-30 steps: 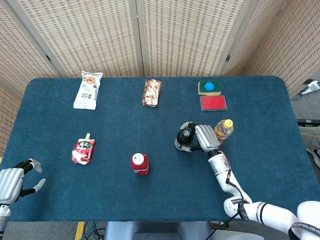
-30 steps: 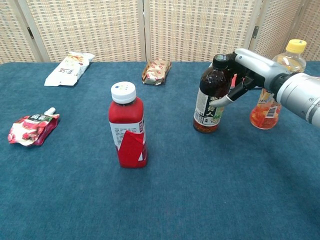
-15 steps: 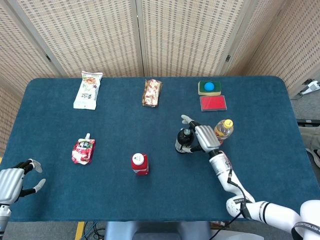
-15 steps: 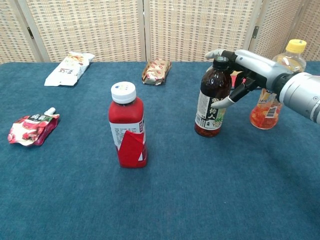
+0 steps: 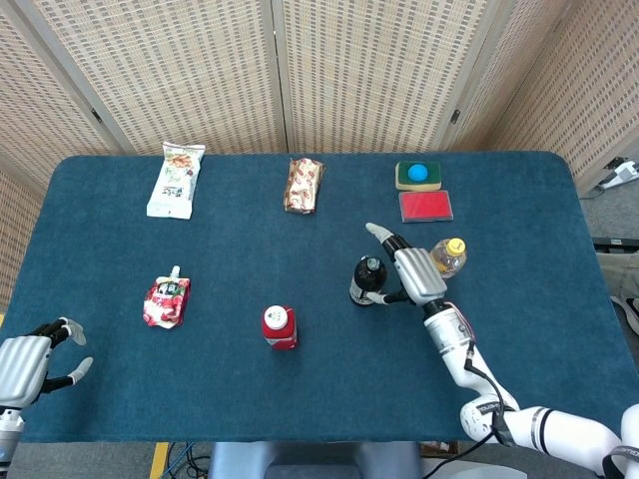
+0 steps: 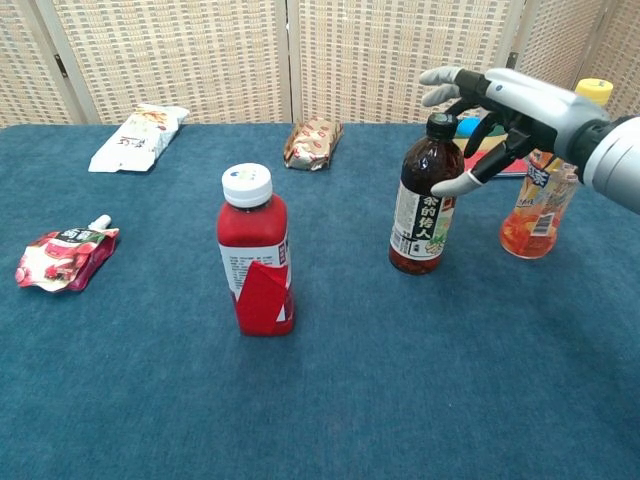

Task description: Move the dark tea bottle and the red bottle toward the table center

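The dark tea bottle (image 6: 424, 200) (image 5: 367, 281) stands upright on the blue table, right of the middle. My right hand (image 6: 500, 105) (image 5: 407, 267) hovers just right of and above its cap, fingers spread, holding nothing. The red bottle (image 6: 256, 255) (image 5: 279, 326) with a white cap stands upright near the front middle, untouched. My left hand (image 5: 30, 361) hovers at the front left corner, fingers apart and empty, far from both bottles.
An orange drink bottle (image 6: 540, 190) (image 5: 447, 257) stands right behind my right hand. A red pouch (image 5: 166, 301) lies at the left. Snack packets (image 5: 176, 180) (image 5: 304, 185) lie at the back, with a green-blue sponge (image 5: 417, 175) and red pad (image 5: 425, 206) at the back right.
My right hand has let go of the dark tea bottle, opened its fingers and lifted up and to the right. The bottle now stands free. The left hand has not moved.
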`<state>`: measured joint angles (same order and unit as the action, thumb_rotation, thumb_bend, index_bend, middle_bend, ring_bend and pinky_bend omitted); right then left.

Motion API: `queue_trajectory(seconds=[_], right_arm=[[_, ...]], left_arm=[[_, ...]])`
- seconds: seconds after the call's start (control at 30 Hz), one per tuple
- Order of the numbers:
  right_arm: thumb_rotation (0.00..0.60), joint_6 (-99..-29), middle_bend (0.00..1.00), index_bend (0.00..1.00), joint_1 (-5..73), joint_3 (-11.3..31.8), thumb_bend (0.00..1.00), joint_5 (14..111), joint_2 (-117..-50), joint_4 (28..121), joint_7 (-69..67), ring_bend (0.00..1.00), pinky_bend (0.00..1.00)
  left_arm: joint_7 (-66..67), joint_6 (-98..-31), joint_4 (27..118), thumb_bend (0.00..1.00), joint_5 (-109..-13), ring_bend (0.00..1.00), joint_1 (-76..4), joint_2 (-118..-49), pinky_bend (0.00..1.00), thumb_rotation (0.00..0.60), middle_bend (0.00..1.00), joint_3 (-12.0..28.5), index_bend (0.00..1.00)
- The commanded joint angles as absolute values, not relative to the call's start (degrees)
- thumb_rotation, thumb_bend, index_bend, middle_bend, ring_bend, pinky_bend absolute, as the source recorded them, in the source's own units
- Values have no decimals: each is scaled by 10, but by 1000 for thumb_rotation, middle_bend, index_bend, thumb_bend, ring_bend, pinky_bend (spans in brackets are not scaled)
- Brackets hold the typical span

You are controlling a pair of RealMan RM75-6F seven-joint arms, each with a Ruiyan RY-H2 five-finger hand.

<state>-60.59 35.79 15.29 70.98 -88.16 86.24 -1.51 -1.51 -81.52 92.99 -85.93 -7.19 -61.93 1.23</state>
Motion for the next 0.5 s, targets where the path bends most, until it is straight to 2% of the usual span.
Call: queue_trajectory(seconds=[0.03, 0.5], right_arm=[[600, -619, 111, 12, 351, 153, 0, 713, -862, 893, 3, 128, 376], [600, -684, 111, 12, 318, 133, 0, 756, -773, 1053, 93, 120, 360]], left_arm=[[-14, -814, 930, 240, -859, 416, -72, -620, 594, 600, 395, 12, 508], [-6, -810, 931, 240, -857, 416, -74, -623, 594, 600, 395, 12, 508]])
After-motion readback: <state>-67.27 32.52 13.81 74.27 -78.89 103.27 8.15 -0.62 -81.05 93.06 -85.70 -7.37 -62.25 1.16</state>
